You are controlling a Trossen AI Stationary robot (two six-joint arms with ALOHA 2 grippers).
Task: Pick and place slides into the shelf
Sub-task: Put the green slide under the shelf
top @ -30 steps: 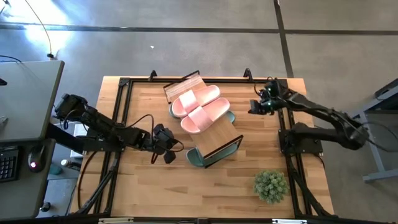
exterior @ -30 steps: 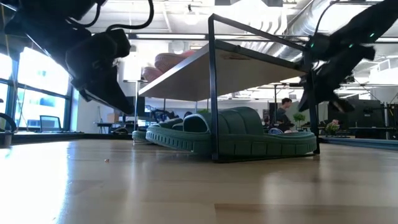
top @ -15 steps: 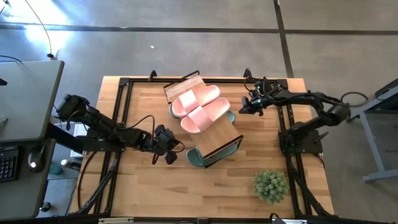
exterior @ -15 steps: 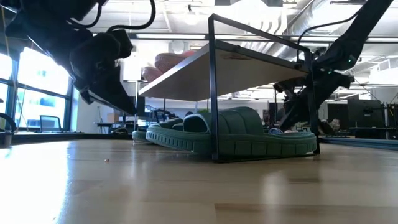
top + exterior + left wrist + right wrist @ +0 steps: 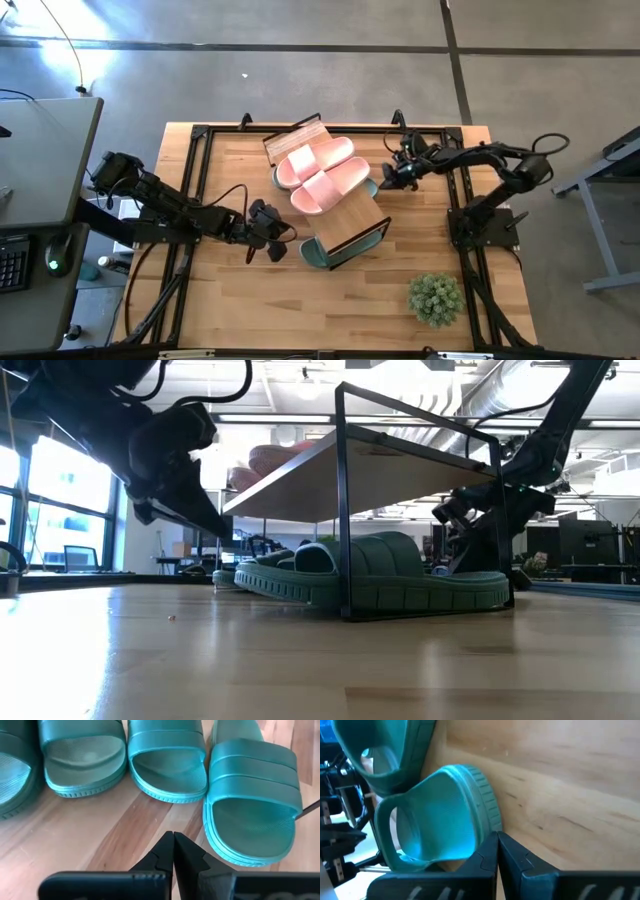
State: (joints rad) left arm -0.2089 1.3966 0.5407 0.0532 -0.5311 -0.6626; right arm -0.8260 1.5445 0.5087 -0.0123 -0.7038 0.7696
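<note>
The shelf (image 5: 345, 215) stands slantwise mid-table, a wood plank on a thin black frame. Two pink slides (image 5: 322, 172) lie on its top. Several green slides (image 5: 165, 760) rest side by side on the table under it, soles down. My left gripper (image 5: 173, 836) is shut and hovers just short of their open ends, on the shelf's left side. My right gripper (image 5: 497, 837) is shut and stands low at the shelf's far right side, its tips right at the heel of one green slide (image 5: 445, 815). My right gripper's shut fingertips slant down from the table's right side and stand right beside the ribbed heel rim (image 5: 490, 815) of a green slide that lies on the table. Whether they touch the rim, I cannot tell.
A small potted plant (image 5: 435, 297) stands near the table's front right. Black frame rails (image 5: 195, 180) run along the table's left, right and far edges. Bare wood lies in front of the shelf.
My right gripper has come down and toward the table's left, from beside the right rail to the heel of the green slide under the shelf, tipping further downward. It stays shut. The slides and the shelf have kept their places.
</note>
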